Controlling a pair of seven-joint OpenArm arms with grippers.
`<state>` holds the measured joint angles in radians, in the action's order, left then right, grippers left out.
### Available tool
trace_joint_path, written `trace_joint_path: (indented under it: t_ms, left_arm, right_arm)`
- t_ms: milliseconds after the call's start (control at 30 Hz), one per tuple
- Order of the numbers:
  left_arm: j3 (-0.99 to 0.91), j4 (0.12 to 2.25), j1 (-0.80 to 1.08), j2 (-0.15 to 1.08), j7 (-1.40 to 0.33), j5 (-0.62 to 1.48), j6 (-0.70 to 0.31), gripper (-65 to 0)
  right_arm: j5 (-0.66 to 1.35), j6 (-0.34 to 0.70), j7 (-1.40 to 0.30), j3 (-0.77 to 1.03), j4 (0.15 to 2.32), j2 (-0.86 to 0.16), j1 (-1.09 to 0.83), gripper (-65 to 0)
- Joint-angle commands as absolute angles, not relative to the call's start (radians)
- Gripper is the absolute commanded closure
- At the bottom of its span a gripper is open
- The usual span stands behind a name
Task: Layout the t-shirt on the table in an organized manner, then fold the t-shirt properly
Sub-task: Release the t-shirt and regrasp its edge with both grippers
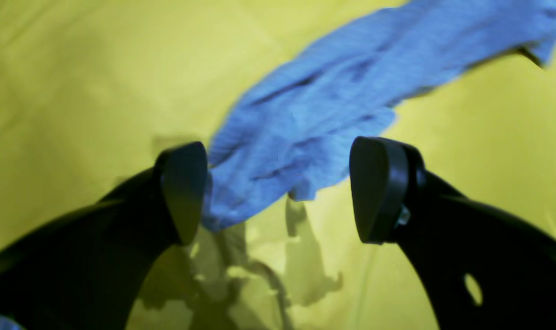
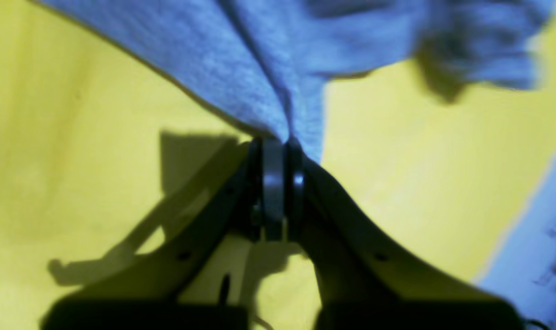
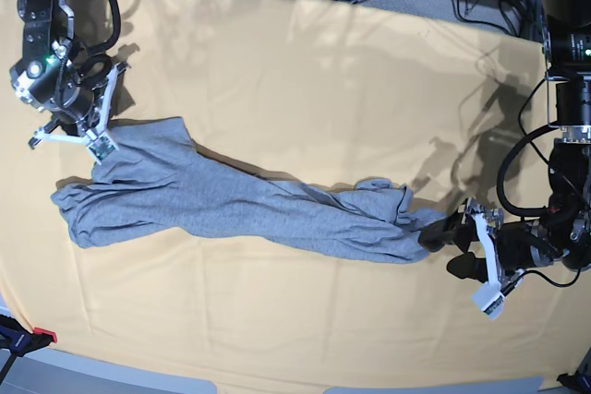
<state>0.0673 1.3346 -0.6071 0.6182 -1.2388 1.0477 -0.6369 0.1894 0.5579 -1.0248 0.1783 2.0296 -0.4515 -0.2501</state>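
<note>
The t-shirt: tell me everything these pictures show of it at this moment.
The t-shirt is heather-grey knit, looking blue in the wrist views. It lies bunched into a long twisted band across the table, not spread flat; no lettering shows. One end is pinched in the shut right gripper, with cloth fanning out from the jaws. The other, crumpled end lies on the table below the open left gripper, which does not grip it.

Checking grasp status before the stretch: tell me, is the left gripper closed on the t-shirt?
No, the left gripper stands wide open, with the end of the t-shirt lying on the table below it, not pinched.
</note>
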Motion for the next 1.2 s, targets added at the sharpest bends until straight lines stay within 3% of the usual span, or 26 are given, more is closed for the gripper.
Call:
trace_joint_path:
  t_ms: [0,267,467,633,833,1167]
  left_arm:
    - [0.056,1.348,-0.640,0.635,-1.239,1.079,-0.637,-49.4]
    - [0.056,1.348,-0.640,0.635,-1.325,1.152,-0.637,-49.4]
    - [0.056,1.348,-0.640,0.638,-1.396,1.345,-0.637,-49.4]
    - [0.056,1.348,-0.640,0.674,-1.396,1.477,-0.637,-49.4]
    - [0.056,1.349,-0.640,0.766,-1.396,1.484,-0.637,-49.4]
    - [0.056,1.356,-0.547,0.855,-1.396,1.484,-0.637,-49.4]
  right_arm:
    - [0.206,0.553,-1.018,0.210,2.082,-0.470,-0.264,0.0]
    - [0.358,0.600,-1.059,0.439,2.342,-0.482,-0.498,0.0]
    - [0.442,0.630,-1.086,0.577,2.356,-0.482,-0.646,0.0]
    - [0.449,0.656,-1.138,0.585,2.356,-0.482,-0.723,0.0]
    - [0.428,0.655,-1.150,0.585,2.356,-0.482,-0.789,0.0]
    - [0.358,0.534,-1.226,0.585,2.356,-0.507,-0.826,0.0]
